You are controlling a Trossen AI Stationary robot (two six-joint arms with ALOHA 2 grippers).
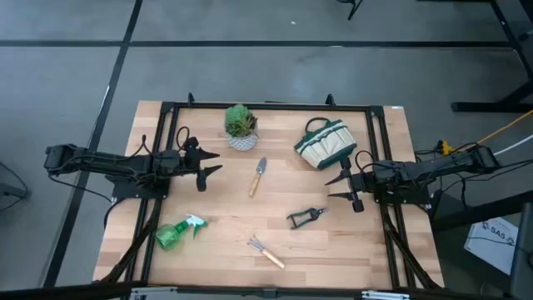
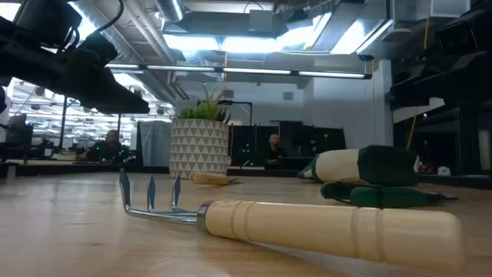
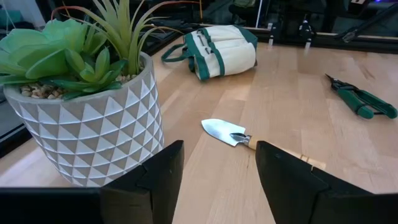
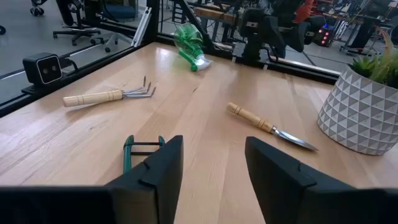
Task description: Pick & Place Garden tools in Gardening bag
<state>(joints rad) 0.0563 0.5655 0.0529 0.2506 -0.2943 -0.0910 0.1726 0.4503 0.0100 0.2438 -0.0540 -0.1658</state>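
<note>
The cream and green gardening bag (image 1: 326, 143) lies on its side at the table's far right. The trowel (image 1: 258, 176) lies flat mid-table, the pruning shears (image 1: 306, 217) right of centre, the mini rake (image 1: 266, 252) near the front edge, and the green spray bottle (image 1: 176, 232) lies on its side at the front left. My left gripper (image 1: 211, 161) is open and empty at the table's left, above the wood near the plant pot. My right gripper (image 1: 337, 188) is open and empty at the right, just in front of the bag.
A potted green plant (image 1: 241, 127) in a white patterned pot stands at the far middle, close to my left gripper (image 3: 219, 163). A black frame (image 1: 266, 107) runs around the table's edges. Bare wood lies between the tools.
</note>
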